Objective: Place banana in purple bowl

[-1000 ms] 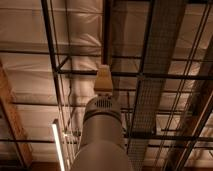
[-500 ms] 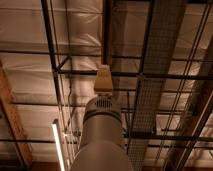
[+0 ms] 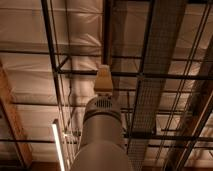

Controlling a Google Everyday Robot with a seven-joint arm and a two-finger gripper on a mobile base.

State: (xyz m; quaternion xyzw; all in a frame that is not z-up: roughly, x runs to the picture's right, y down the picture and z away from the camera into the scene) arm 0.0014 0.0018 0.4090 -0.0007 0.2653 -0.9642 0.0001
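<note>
The camera looks up at a ceiling. The banana and the purple bowl are out of view. My grey arm (image 3: 101, 135) rises from the bottom centre of the camera view. Its tip ends in a tan piece, the gripper (image 3: 103, 80), which points up toward the ceiling at mid-frame. Nothing shows in it.
Dark metal beams (image 3: 150, 75) and a cable tray (image 3: 155, 60) cross the ceiling above pale insulation. A lit tube lamp (image 3: 58, 147) hangs at lower left. A wooden beam (image 3: 12, 125) runs along the left edge.
</note>
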